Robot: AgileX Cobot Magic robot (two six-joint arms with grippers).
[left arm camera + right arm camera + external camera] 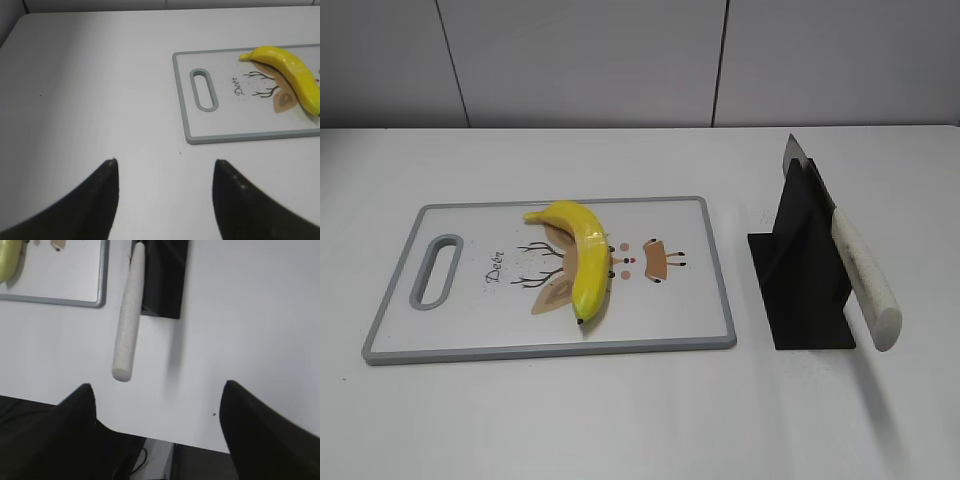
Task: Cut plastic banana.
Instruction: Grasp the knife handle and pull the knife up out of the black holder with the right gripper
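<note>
The yellow plastic banana [582,263] is lying on its side on the white cutting board with a grey rim and a slot handle [440,330], roughly mid-board, right on top of the little deer cartoon, so part of the drawing is covered. The board sits flat on the white counter [620,420].

Off to the right of the board, clear of it, there's a black angled knife stand [800,290] with a knife with a white cylindrical handle [865,280] leaning in it. Only the top corner of the blade pokes out above the stand in the exterior view; the rest is hidden behind the black panel. The handle sticks out toward the camera, past the stand's base.

Neither arm shows in the exterior view. In the left wrist view, the left tool [165,200] has its two dark fingers spread wide with nothing between them, over bare counter near the handle end of the board; the banana is cut off at the right edge of that frame. In the right wrist view, the right tool [157,430] is also spread wide and empty, near the counter's front edge, with the knife handle ahead of it. The fingers are blurry there, and the banana is just a sliver in the top-left corner.
</note>
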